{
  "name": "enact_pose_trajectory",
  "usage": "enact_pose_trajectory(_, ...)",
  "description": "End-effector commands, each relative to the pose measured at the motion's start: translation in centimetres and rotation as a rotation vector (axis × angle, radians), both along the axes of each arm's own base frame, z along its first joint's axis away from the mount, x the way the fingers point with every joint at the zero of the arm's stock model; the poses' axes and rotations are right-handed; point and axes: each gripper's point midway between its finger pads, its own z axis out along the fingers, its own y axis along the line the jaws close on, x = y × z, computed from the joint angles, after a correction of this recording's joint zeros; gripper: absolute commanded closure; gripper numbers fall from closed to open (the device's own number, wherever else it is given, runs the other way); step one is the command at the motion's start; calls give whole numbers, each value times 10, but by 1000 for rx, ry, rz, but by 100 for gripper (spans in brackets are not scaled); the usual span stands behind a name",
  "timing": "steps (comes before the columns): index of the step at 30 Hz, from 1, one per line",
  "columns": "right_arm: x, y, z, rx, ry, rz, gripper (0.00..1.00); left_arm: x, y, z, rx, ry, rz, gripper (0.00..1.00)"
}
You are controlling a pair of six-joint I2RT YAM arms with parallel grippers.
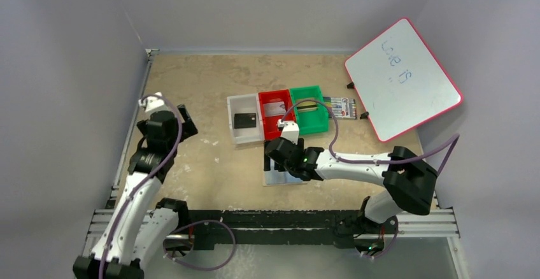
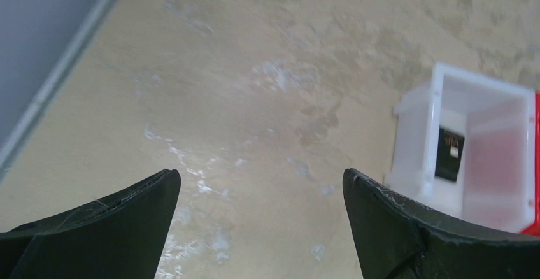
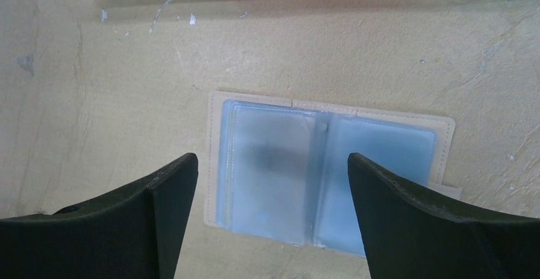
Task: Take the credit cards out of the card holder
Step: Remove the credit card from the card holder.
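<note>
The card holder (image 3: 331, 177) lies open and flat on the table, tan-edged with two light-blue pockets that look empty. My right gripper (image 3: 270, 161) is open and hovers just above it, jaws either side of the left pocket. In the top view the right gripper (image 1: 275, 158) covers most of the card holder (image 1: 275, 178). A black card (image 1: 245, 120) lies in the white bin (image 1: 233, 132), a pale card (image 1: 275, 108) in the red bin and a card (image 1: 310, 106) in the green bin. My left gripper (image 1: 186, 123) is open and empty over bare table, left of the bins.
The three bins stand in a row just behind the card holder. A striped pack of markers (image 1: 342, 107) lies right of the green bin. A red-rimmed whiteboard (image 1: 403, 78) leans at the back right. The left wrist view shows the white bin (image 2: 417, 110) with the black card (image 2: 449, 155).
</note>
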Motion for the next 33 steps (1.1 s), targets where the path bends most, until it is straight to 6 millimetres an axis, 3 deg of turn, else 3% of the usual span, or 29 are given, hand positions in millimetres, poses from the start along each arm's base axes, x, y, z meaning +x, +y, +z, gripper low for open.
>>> enact_pose_trajectory(1, 13, 3, 21, 30, -57, -66, 11, 38, -42, -9, -56, 74, -234, 0)
enact_pose_trajectory(4, 13, 0, 22, 20, -56, -67, 11, 57, -39, 0, -69, 1, -245, 0)
enact_pose_trajectory(6, 12, -4, 21, 9, -53, -84, 10, 60, -24, 9, -78, -60, -200, 0)
enact_pose_trajectory(10, 10, -14, 23, 14, -60, -115, 9, 47, 26, 11, -45, -83, 19, 0)
enact_pose_trajectory(15, 8, -12, 29, 62, -51, -132, 10, 22, 60, 17, 53, -90, 195, 0)
enact_pose_trajectory(19, 1, -1, 27, 88, -17, -107, 14, 21, 54, 11, 30, -88, 169, 0)
enact_pose_trajectory(26, -17, 5, -4, 32, 56, -106, 20, 24, 48, 5, -12, -73, 160, 2)
enact_pose_trajectory(33, -16, -3, -23, -90, 67, -139, 31, 27, 42, 2, -27, -48, 129, 3)
